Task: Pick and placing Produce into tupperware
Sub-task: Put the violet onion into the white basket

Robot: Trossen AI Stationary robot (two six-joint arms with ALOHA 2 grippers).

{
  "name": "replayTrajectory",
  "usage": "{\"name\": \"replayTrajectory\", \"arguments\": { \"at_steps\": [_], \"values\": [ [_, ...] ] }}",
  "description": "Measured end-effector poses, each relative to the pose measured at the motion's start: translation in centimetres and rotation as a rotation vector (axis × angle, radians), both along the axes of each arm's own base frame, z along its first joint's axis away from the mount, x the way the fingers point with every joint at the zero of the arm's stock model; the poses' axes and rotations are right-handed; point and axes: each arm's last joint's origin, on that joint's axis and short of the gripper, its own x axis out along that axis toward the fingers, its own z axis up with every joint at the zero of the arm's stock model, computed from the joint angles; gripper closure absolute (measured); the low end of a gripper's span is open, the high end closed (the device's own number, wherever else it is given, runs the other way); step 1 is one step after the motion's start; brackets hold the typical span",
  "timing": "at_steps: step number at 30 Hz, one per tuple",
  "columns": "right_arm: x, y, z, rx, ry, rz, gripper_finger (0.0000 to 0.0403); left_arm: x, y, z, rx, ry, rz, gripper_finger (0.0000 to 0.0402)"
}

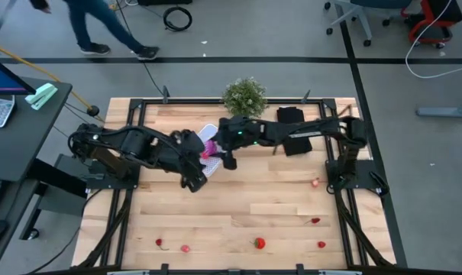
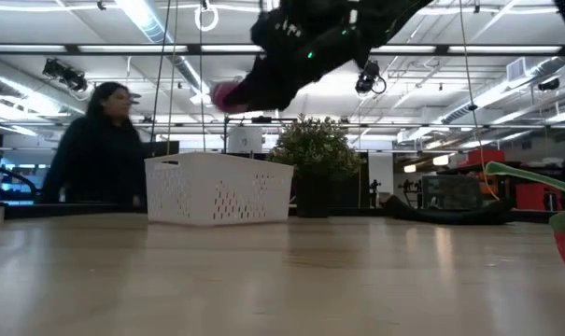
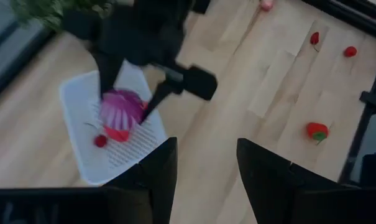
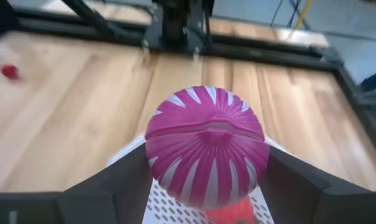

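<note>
The white tupperware (image 1: 207, 132) stands at the table's far middle and also shows in the low view (image 2: 218, 189). Inside it lie a red piece (image 3: 117, 134) and a small red berry (image 3: 100, 141). My right gripper (image 1: 214, 150) is shut on a magenta ball with white stripes (image 4: 205, 146), held above the tupperware. My left gripper (image 3: 203, 168) is open and empty, hovering just near of the tupperware (image 1: 194, 180). More small red and pinkish produce lies on the near half of the table, such as a strawberry (image 1: 260, 243). My right gripper pinches the striped magenta ball between its two fingers, one on each opposite side (image 4: 155, 163). The fingers (image 3: 107, 74) slant down from the table's far right. The ball is lifted clear, above the tupperware's dotted bottom (image 3: 122, 155).
A green potted plant (image 1: 244, 95) and a black folded cloth (image 1: 294, 116) sit at the far edge. Loose produce lies at the right (image 1: 315, 182), (image 1: 315, 221) and along the near edge (image 1: 185, 248), (image 1: 321, 244). A person (image 2: 100, 149) stands beyond the table.
</note>
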Motion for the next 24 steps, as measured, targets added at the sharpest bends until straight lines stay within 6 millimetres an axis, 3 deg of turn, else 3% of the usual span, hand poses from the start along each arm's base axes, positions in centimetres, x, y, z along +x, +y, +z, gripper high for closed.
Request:
{"name": "replayTrajectory", "arguments": {
  "at_steps": [6,12,24],
  "values": [
    [2.2,-1.6,-3.5,0.012,0.072,-0.028,0.0141,-2.6,0.3,0.8,0.126,0.032,0.013,0.0228],
    [3.8,-3.4,-5.3,0.028,0.106,-0.067,0.0141,-2.9,-0.4,0.8,0.178,0.035,0.003,0.0229],
    [3.3,-4.6,-5.5,0.043,0.272,-0.098,0.014,-2.6,-0.6,0.6,0.18,0.035,0.0,0.0228]
  ]
}}
